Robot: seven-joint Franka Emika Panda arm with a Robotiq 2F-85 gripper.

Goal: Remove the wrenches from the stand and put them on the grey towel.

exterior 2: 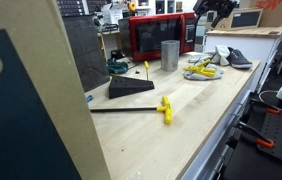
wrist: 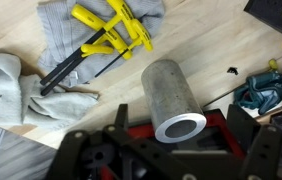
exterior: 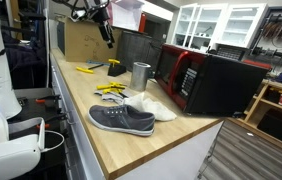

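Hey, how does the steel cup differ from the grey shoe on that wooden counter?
The steel cup is shiny bare metal; the grey shoe is matte fabric with a white sole. The cup stands upright, taller than wide; the shoe lies low and long on its sole. Both rest on the wooden counter.

Cannot make out any text, label, brand or number in any view; too small and blurred on the microwave and cardboard box.
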